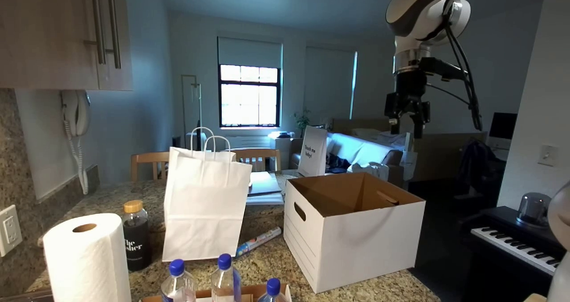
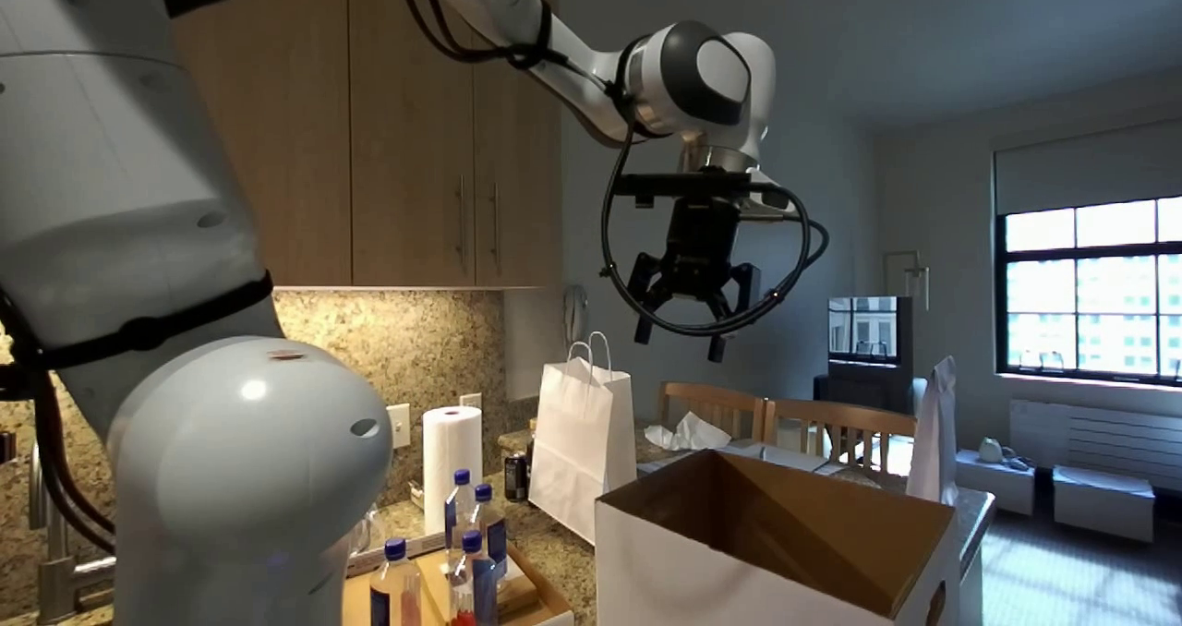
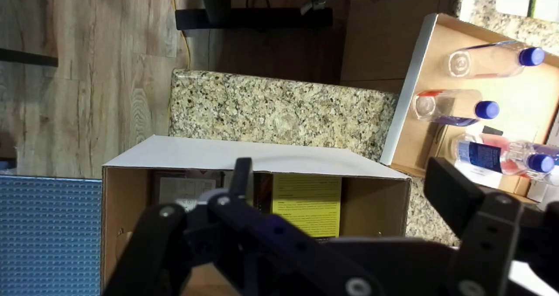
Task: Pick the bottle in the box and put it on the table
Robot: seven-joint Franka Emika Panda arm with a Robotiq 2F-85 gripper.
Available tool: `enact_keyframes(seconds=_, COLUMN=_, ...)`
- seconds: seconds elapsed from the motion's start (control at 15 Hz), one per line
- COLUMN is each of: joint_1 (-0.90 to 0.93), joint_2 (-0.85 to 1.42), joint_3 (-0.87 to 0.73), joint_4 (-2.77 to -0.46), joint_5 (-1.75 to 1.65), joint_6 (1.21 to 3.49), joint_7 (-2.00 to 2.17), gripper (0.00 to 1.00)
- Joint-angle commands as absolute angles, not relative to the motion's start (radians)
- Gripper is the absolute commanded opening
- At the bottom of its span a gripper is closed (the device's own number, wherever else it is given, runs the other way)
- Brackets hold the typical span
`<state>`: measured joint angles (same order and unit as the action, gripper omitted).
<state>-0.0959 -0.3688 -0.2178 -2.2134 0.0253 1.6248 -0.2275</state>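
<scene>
The large box (image 1: 369, 244), white outside and brown within, stands on the speckled table (image 1: 269, 266). The gripper (image 2: 680, 344) hangs well above the box, its fingers spread wide apart in both exterior views. Near the box is a shallow cardboard tray (image 3: 406, 95) holding clear bottles (image 2: 471, 580) with blue caps; four show upright in an exterior view. In the wrist view a yellow printed sheet (image 3: 308, 204) and a whitish sheet (image 3: 183, 191) lie inside the box; a pale rounded shape (image 3: 209, 195) by them is half covered by a finger, so I cannot tell whether it is a bottle.

Beside the box stands a white paper bag (image 1: 205, 213) with handles, and a colourful tube (image 1: 258, 242) lies between bag and box. Farther from the box, past the bag, are a dark bottle (image 1: 136, 246) and a paper towel roll (image 1: 89, 262). Beyond the box, away from the bag, is a dark piano (image 1: 519, 248)
</scene>
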Motion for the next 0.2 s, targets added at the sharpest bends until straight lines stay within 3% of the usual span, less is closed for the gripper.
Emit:
enact_keyframes(seconds=0.0, joint_1=-0.107, joint_2=-0.367, joint_3=-0.208, joint_4=-2.211, joint_5=0.028, joint_6=1.623, joint_7=-0.231, gripper=1.00)
enact_keyframes(seconds=0.13, joint_1=-0.107, joint_2=-0.367, joint_3=-0.208, joint_4=-2.211, joint_5=0.028, joint_6=1.623, joint_7=-0.231, gripper=1.00)
